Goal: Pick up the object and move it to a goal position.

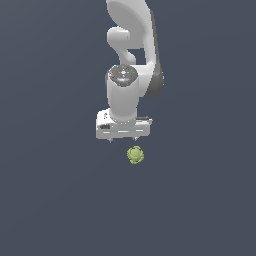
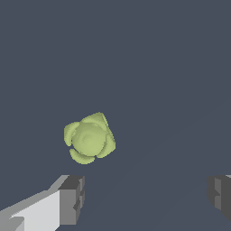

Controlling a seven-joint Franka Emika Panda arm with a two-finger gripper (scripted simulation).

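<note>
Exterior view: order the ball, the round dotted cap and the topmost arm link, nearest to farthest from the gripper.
1. ball, just below the gripper
2. round dotted cap, above it on the wrist
3. topmost arm link, at the picture's top

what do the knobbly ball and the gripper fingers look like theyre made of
Knobbly ball: matte yellow-green, lobed like soft rubber or foam, no shine; being a render, uncertain. Gripper fingers: smooth white, hard-plastic look, with dark grey ridged pads, perhaps rubber.

Both renders are evenly and rather dimly lit, sharp throughout, with no glare, blur or edge distortion. The table (image 1: 50, 200) is a flat dark slate tone. Soft shading models the arm (image 1: 131, 35); no distinct cast shadows show.
</note>
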